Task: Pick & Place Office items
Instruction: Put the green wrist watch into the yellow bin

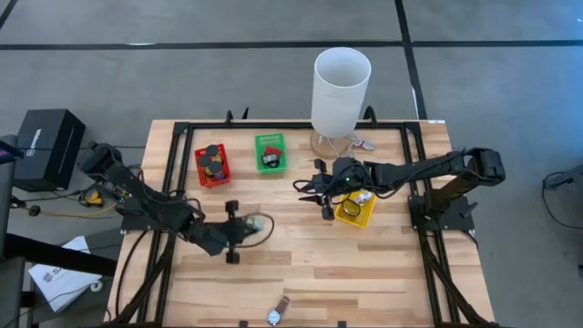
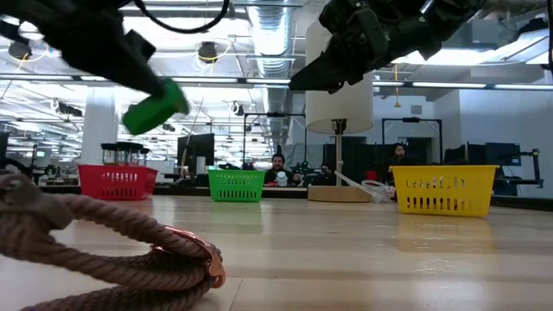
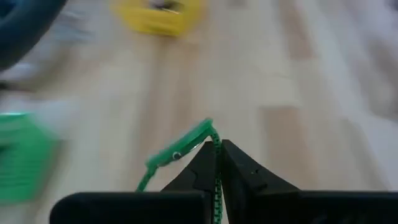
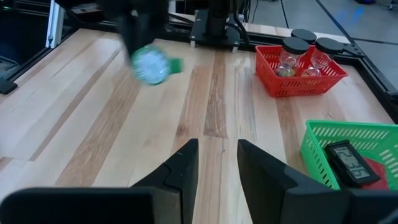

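Observation:
My left gripper (image 1: 244,225) hangs over the middle-left of the table, shut on a small round green-and-clear item, the green tape roll (image 4: 150,65). The low view shows the roll as a green shape (image 2: 155,105) well above the tabletop. My right gripper (image 4: 217,146) stands open with nothing between its fingers, beside the yellow bin (image 1: 355,208). A wristwatch (image 1: 276,312) lies flat near the table's front edge. The red bin (image 1: 211,166) holds black-lidded cylinders. The green bin (image 1: 270,152) holds a small black block and a red one. My left gripper pinches the roll's thin green edge (image 3: 216,140) between its two fingers. The fingers slant downward toward the table's right side. The roll sticks out past the fingertips, tilted, and is lifted clear of the table.
A tall white cylinder (image 1: 340,91) stands at the table's far edge, behind the yellow bin. A braided brown band with a copper-coloured ring (image 2: 104,250) lies close to the low camera. Bare wood (image 1: 364,273) stretches across the table's near half.

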`<state>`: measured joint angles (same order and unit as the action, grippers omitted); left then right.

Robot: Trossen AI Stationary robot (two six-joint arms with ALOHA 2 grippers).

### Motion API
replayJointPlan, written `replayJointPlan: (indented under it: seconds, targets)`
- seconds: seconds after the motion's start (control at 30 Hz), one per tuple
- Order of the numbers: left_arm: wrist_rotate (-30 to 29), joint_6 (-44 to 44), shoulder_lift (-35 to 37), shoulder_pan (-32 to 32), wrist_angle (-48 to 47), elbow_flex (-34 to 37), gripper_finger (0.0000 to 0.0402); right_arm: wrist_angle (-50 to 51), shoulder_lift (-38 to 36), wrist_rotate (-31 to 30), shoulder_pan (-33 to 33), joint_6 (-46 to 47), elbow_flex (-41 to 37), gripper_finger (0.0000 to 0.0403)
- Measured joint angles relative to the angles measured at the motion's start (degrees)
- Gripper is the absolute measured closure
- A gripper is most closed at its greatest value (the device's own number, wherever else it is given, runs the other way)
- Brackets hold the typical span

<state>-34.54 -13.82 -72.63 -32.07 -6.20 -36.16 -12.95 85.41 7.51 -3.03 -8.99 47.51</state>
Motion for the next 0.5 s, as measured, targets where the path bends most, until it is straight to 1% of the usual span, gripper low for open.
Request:
replayJointPlan:
  seconds: [0.13,0.2,0.27,0.33,0.4,0.5]
  targets:
    - [-13.13,0.29,1.67,1.02,0.97,0.00,0.0400,-0.74,0.00,0.00,0.01,0.02,0.00,0.0301]
    - [-17.85,0.37,2.48,1.86,2.52,0.00,0.0399,-1.81,0.00,0.00,0.00,0.02,-0.02,0.0301]
    - [-21.02,1.17,3.37,2.92,5.98,0.00,0.0398,-4.06,0.15,0.00,0.00,0.02,-0.02,0.0301]
    - [-21.87,4.39,4.13,4.11,11.30,0.00,0.0398,-6.74,0.15,0.00,0.00,0.76,-0.07,0.0301]
    - [-21.38,8.95,4.68,5.13,17.64,0.00,0.0398,-9.34,0.15,-0.02,0.00,2.52,-0.07,0.0301]
    - [-17.26,16.11,4.87,6.59,28.52,-0.02,0.0398,-11.10,0.15,0.00,0.00,4.44,-0.07,0.0301]
